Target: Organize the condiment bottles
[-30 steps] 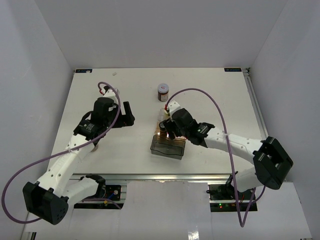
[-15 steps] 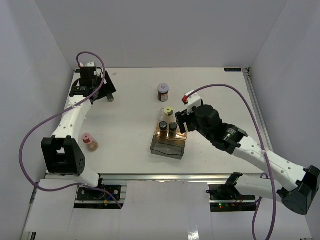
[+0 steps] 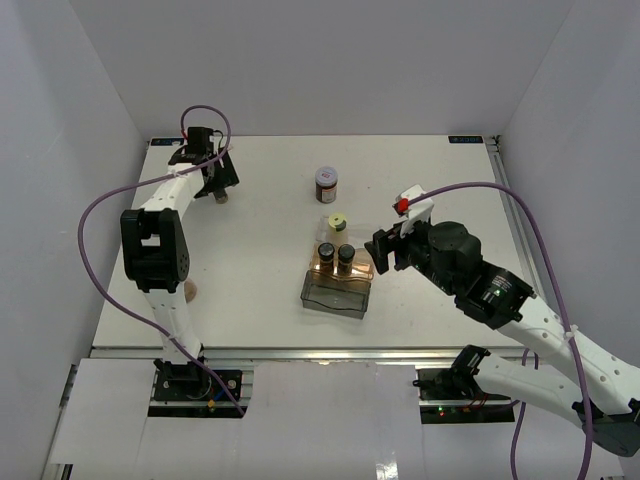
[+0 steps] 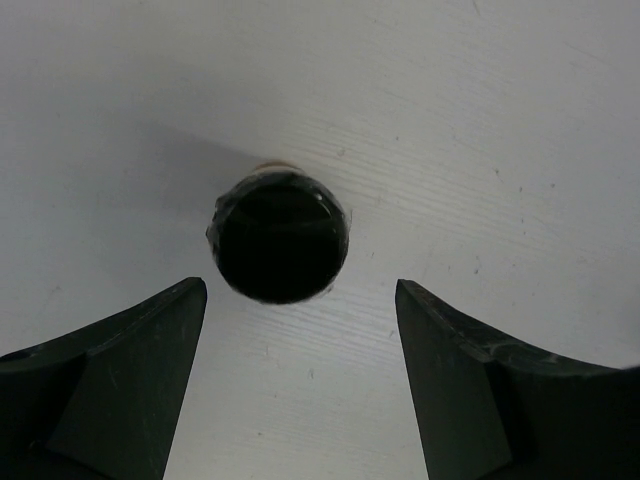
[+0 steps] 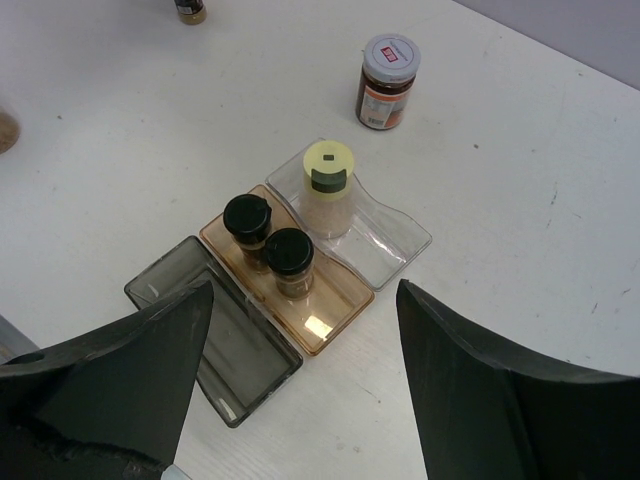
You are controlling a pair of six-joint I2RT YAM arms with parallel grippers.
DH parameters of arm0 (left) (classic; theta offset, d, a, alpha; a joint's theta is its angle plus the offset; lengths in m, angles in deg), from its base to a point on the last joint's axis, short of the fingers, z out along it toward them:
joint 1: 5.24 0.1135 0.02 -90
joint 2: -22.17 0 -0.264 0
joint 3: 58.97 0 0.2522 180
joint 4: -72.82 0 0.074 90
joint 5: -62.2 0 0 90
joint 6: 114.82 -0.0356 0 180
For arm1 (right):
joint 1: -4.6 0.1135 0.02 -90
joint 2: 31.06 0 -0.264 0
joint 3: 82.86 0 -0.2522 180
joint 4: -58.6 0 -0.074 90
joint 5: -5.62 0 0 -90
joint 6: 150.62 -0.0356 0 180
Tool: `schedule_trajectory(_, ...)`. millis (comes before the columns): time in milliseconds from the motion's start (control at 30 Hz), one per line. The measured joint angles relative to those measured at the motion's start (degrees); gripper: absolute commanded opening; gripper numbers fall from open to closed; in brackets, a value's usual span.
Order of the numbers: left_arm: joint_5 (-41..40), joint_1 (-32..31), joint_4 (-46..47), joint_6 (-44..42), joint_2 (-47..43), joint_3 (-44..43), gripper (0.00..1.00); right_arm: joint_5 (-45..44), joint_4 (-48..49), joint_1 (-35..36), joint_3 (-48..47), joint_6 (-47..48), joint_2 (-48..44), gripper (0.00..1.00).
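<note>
Black-capped bottle [image 4: 280,237] stands upright near the table's [image 3: 450,180] far left corner, right under your left gripper [image 4: 299,305]. Those jaws are open, one on each side of it, not touching it. It looks small, light and hard, and could tip, so pinch its top from both sides. Nothing stands close to it. Your right gripper [image 3: 383,250] is open and empty near the trays [image 5: 322,322], where three bottles [image 5: 288,252] already sit.
</note>
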State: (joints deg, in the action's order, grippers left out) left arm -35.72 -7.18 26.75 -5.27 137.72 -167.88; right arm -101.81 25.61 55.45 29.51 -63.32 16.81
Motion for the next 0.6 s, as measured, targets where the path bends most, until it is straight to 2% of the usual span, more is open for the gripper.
schedule_trajectory(367, -3.24, 0.00, 1.25, -1.77, 4.48, -7.15, 0.84, -0.88, -0.20, -0.11, 0.38, 0.09, -0.05, 0.81)
schedule_trajectory(600, -3.28, 0.00, 0.94, -2.13, 5.49, -7.36, 0.82, -1.93, -0.14, -0.11, 0.43, 0.11, -0.04, 0.81)
